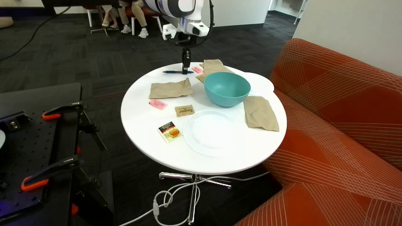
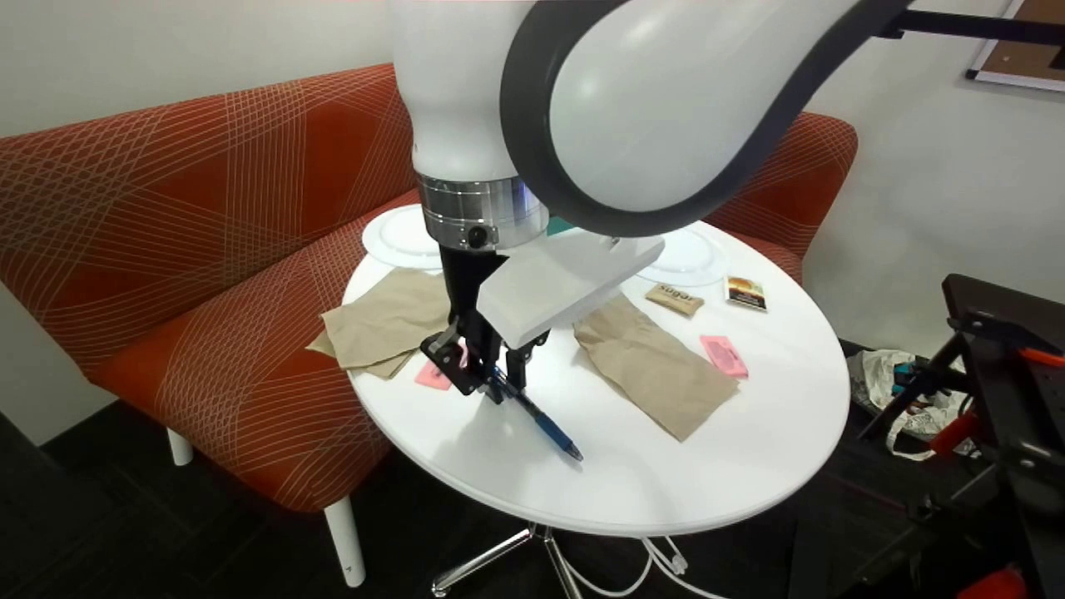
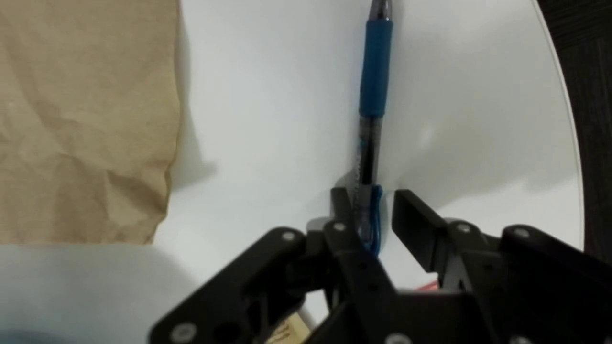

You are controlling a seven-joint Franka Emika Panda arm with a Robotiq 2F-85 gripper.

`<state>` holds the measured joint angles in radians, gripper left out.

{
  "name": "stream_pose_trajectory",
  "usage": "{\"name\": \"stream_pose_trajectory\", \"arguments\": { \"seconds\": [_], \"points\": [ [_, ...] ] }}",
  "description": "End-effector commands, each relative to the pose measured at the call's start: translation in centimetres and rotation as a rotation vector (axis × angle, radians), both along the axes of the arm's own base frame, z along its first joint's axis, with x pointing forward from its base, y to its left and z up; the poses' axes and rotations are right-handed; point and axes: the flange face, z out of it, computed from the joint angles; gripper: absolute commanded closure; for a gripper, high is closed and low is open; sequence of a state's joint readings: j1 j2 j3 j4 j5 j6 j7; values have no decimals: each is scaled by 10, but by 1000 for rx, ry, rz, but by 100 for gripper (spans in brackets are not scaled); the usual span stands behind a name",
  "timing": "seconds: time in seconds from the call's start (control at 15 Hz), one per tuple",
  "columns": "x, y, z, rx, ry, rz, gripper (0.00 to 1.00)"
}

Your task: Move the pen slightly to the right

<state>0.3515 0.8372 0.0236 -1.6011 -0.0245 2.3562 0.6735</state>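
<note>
Around one end of the pen (image 3: 370,128), the tool (image 3: 371,203) unclenched, narrowly parted, a gap on one side

We see a glossy white Franka arm (image 2: 657,108) with dark grey joint trim (image 2: 526,91), a silver wrist ring (image 2: 470,204), a black cable (image 1: 212,22), and a black Robotiq gripper (image 3: 367,200) studded with round grey screws (image 3: 288,236).
</note>
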Motion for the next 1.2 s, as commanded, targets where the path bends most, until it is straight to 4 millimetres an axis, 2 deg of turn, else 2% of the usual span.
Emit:
{"name": "stream_pose_trajectory", "arguments": {
  "seconds": [0.0, 0.07, 0.13, 0.4, 0.8, 0.93, 1.0, 1.07, 1.13],
  "points": [
    [0, 3, -6, -14, 22, -26, 99],
    [1, 3, -3, -19, 25, -29, 100],
    [0, 2, 0, -23, 26, -30, 96],
    [-4, -6, 26, -11, 9, -59, 96],
    [-19, -26, 79, 1, -14, -190, 96],
    [-28, -32, 100, 36, -19, -256, 96],
    [-36, -30, 111, 60, -3, -226, 96],
    [-13, -23, 86, 31, -32, -207, 84],
    [-18, -24, 95, 42, -29, -213, 84]
  ]
}}
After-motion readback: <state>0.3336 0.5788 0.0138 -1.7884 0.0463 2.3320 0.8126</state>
